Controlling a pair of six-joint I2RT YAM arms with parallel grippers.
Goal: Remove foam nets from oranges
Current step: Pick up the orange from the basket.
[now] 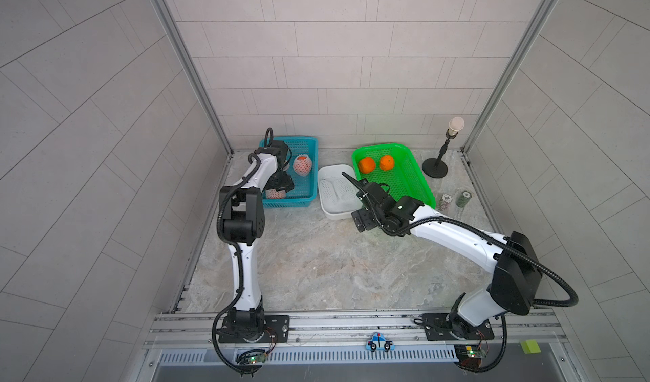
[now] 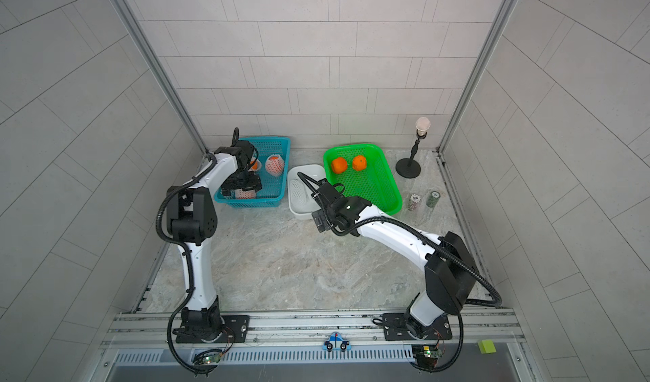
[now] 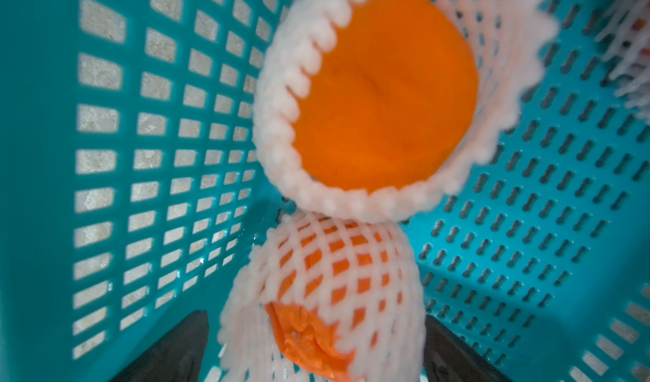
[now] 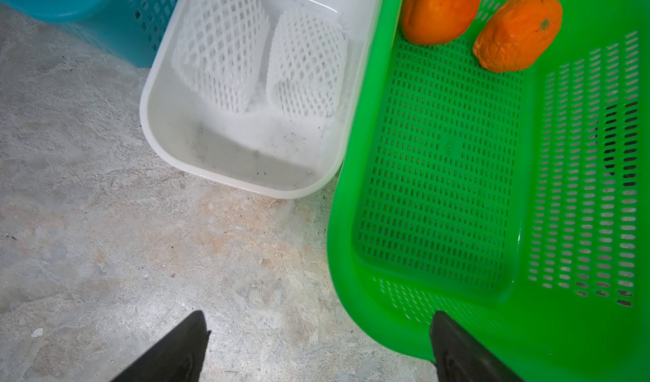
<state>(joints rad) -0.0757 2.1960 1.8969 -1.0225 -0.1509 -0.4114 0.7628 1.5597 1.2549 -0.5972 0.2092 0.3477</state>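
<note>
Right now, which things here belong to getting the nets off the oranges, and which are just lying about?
Job: netted oranges in the blue basket; bare oranges in the green basket; foam nets in the white tub.
Lying about: two chip stacks; stand with a pale ball top; toy car; green block.

Blurred, edge-cropped netted orange

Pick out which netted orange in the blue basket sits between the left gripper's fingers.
The netted orange flanked by both open fingers; its neighbour beyond shows bare peel through its net's mouth.
</note>
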